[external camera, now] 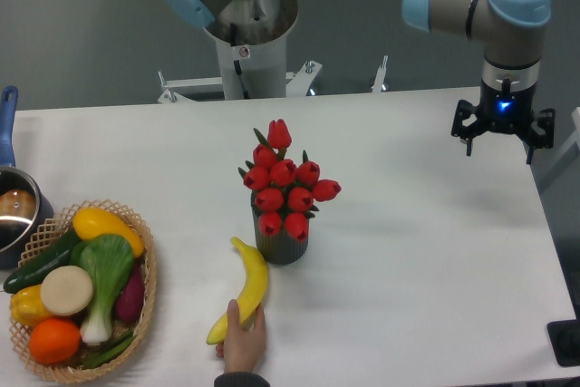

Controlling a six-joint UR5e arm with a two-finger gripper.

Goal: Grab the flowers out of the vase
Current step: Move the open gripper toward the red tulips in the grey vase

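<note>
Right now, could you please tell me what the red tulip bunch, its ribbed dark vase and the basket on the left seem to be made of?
Red tulip bunch: probably artificial, plastic or foam; the buds look uniform and smooth.
Ribbed dark grey vase: matte, perhaps ceramic or plastic; unclear.
Tan woven basket: wicker-like, with an open lattice rim.

Red flowers [284, 179] stand upright in the ribbed grey vase [283, 246] mid-table. The gripper [503, 139] hangs far right, jaws spread, well apart. A human hand [243, 337] grips a banana [245, 289] beside the vase.
</note>
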